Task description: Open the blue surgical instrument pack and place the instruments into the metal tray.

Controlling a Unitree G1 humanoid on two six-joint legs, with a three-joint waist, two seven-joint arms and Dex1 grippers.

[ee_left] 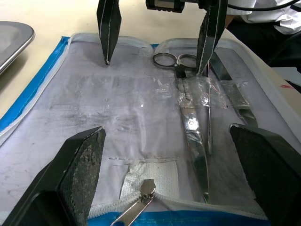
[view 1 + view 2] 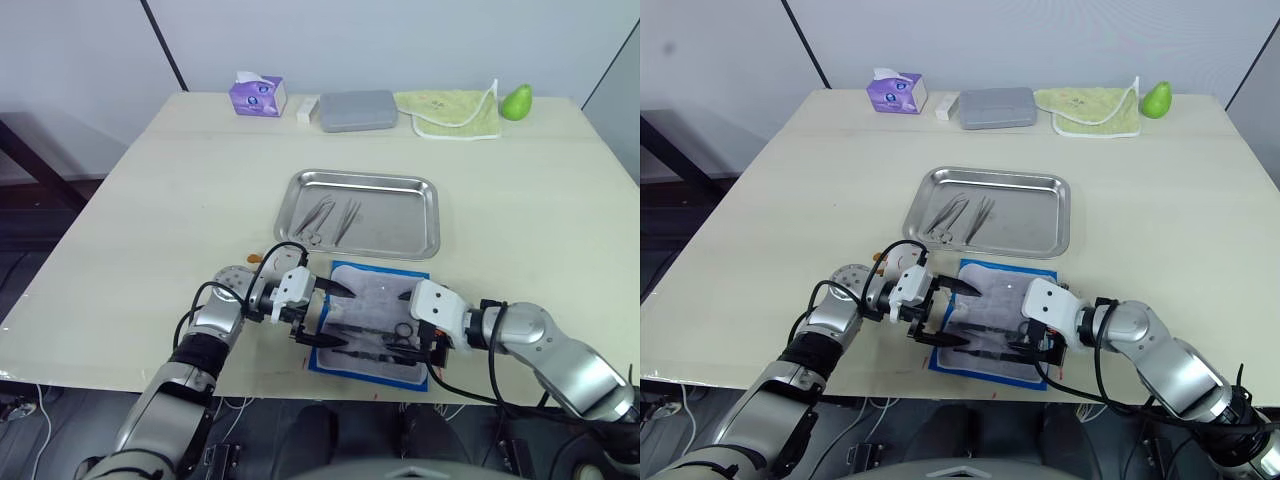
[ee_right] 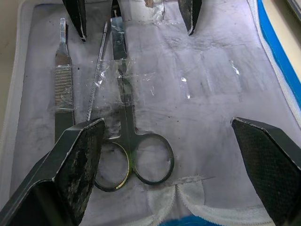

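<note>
Item one: I am looking at the blue surgical instrument pack (image 2: pixel 372 320), lying unzipped and flat on the tabletop (image 2: pixel 140 230) with its whitish inner sheet facing up, directly beneath both sets of jaws.

Item two: the left gripper (image 2: pixel 322 314) is hovering over the pack's left edge, jaws standing wide apart and gripping nothing.

Item three: the right gripper (image 2: pixel 418 346) is hanging over the pack's right portion, facing the left one, jaws likewise spread wide and empty.

Item four: instruments remaining in the pack. I am seeing a pair of scissors (image 3: pixel 128 136) under clear plastic straps, lying between the two grippers, its finger rings close to the right jaws. Just beside it are lying a thin probe (image 3: pixel 95 80) and a flat ribbed handle (image 3: pixel 62 89). The right jaws are straddling the scissors' rings without touching them, as far as I can tell.

Item five: the metal tray (image 2: pixel 420 215) is sitting just beyond the pack, on the far side of both jaws. Several slender instruments (image 2: pixel 330 218) are already resting in its left half.

Item six: well beyond the jaws, along the far edge, I am noting a purple tissue box (image 2: pixel 257 96), a grey case (image 2: pixel 358 110), a green cloth (image 2: pixel 452 112) and a green pear (image 2: pixel 516 102).
</note>
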